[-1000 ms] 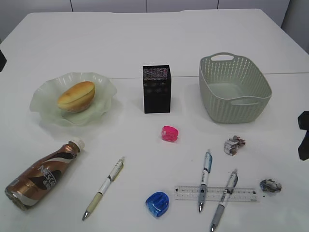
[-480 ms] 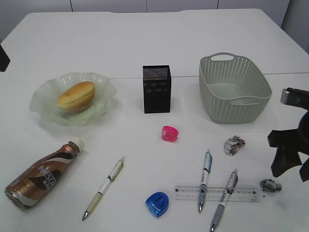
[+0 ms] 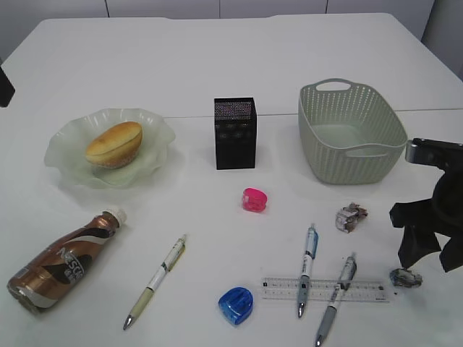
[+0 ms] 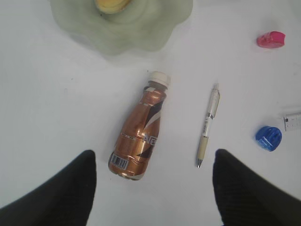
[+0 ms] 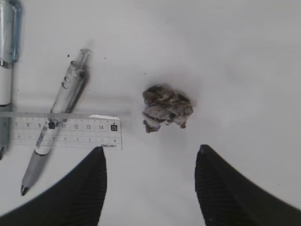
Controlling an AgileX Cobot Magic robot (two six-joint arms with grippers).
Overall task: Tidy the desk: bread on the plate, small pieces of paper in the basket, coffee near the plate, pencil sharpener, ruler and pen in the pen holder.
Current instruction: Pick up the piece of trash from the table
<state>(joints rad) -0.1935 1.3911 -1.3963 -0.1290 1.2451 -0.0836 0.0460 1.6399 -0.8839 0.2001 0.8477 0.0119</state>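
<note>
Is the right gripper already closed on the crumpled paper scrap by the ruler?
No, the right gripper is open, its fingers apart above the paper scrap.

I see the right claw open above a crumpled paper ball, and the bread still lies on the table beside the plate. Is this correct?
Not quite. The bread already lies on the plate, as the exterior view shows. The rest holds: the right claw is open above the crumpled paper ball.

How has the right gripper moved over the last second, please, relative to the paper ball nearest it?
The right gripper has come in from the right edge and shifted left and down, now over the crumpled paper ball beside the ruler.
</note>
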